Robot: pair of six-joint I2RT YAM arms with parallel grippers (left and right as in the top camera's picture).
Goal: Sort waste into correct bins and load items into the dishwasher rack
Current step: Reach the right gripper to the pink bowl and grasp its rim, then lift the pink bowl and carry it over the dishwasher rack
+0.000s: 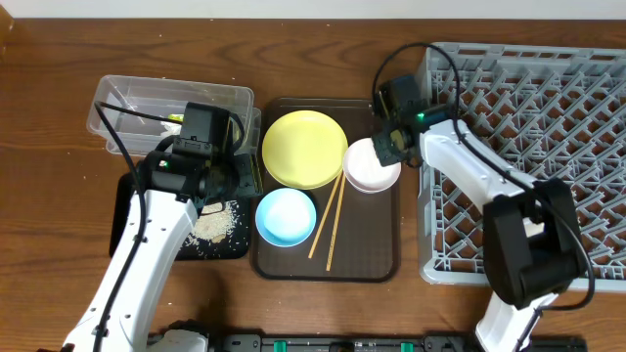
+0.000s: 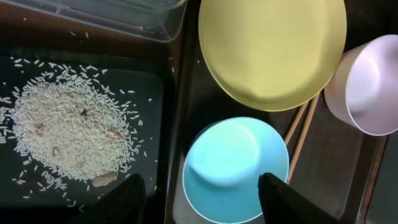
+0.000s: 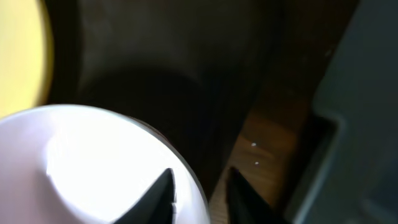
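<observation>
The white bowl [image 1: 370,168] sits at the right edge of the brown serving tray and looks tilted in the left wrist view [image 2: 367,87]. My right gripper [image 1: 391,147] is closing on its rim, one finger inside and one outside [image 3: 199,193]. My left gripper [image 1: 230,183] is open and empty [image 2: 202,193], over the seam between the black tray [image 1: 132,210] and the light blue bowl [image 1: 286,216]. Rice [image 1: 217,225] lies heaped in the black tray. The yellow plate [image 1: 304,149] and two chopsticks [image 1: 328,220] lie on the serving tray. The cup is out of view.
The grey dishwasher rack [image 1: 548,147] fills the right side, just beside the white bowl. The clear tub [image 1: 166,103] stands at the back left with a yellow-green bit [image 1: 174,119] inside, partly hidden by my left arm. The brown serving tray [image 1: 372,264] lies in the middle.
</observation>
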